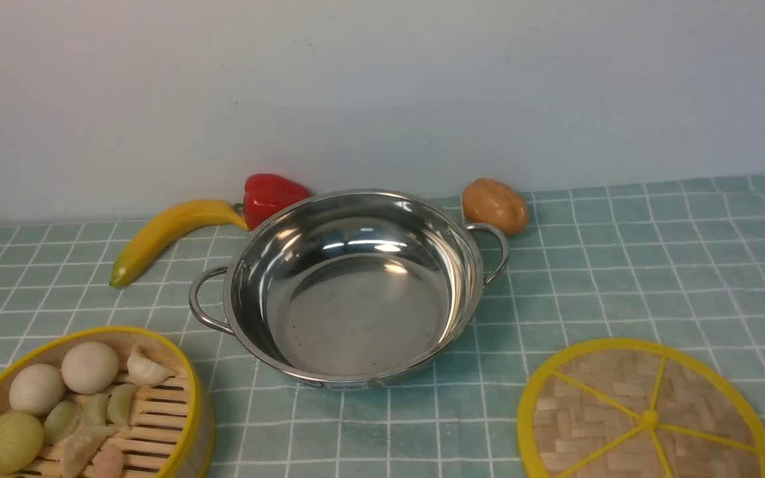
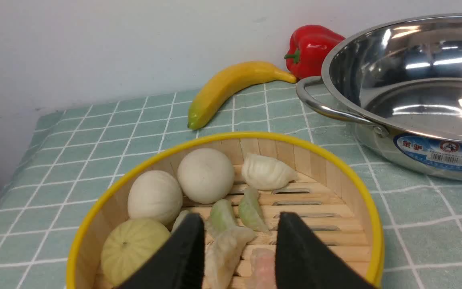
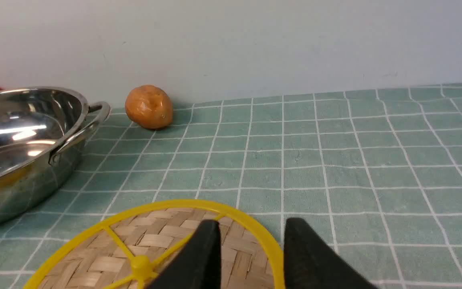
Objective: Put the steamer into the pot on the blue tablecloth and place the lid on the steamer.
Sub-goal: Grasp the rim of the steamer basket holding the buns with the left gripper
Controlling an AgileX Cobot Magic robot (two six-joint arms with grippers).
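The steamer [image 1: 157, 425] sits on the blue tablecloth [image 1: 621, 265] at the near left, close beside the empty pot [image 1: 356, 318] but apart from it. The left jaws stand apart over the steamer's inside, with dumplings showing in the gap. The lid [image 1: 621, 411] lies flat at the near right. The right jaws stand apart across its yellow rim, one over the weave and one over cloth. I cannot tell whether they touch it.

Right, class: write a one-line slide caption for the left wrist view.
Left gripper, fingers parted, faces the steamer of buns and dumplings; empty pot, banana and red pepper beyond on the blue tablecloth.
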